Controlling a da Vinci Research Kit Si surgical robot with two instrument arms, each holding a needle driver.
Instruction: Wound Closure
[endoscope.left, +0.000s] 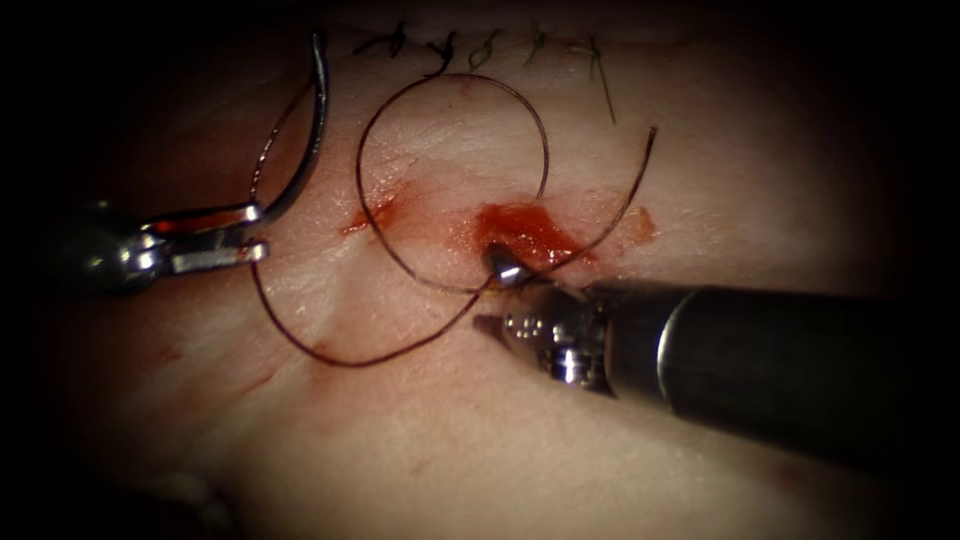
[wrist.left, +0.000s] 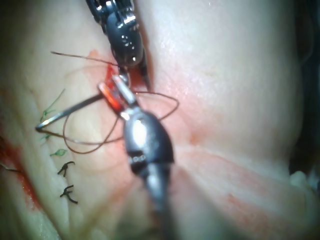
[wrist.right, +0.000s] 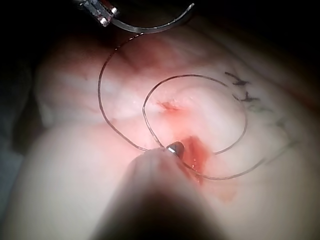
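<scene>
My left tool (endoscope.left: 258, 232) is shut on the curved needle (endoscope.left: 315, 120) near its tail end. The needle arcs upward, free of the tissue (endoscope.left: 420, 440), at the picture's left. In the left wrist view the same jaws (wrist.left: 112, 92) pinch the needle (wrist.left: 70, 111). Dark thread (endoscope.left: 450, 78) lies in wide loops over the tissue and runs down into the red fluid (endoscope.left: 525, 230). My right tool (endoscope.left: 495, 293) stands open beside that fluid, one jaw on either side of the thread, holding nothing. The right wrist view has the needle (wrist.right: 150, 27) and the looped thread (wrist.right: 245, 115).
A row of earlier stitches (endoscope.left: 440, 45) with short cut ends lies along the far edge of the tissue, and appears again in the left wrist view (wrist.left: 65, 170). A smaller red spot (endoscope.left: 375, 215) marks the tissue left of the red fluid.
</scene>
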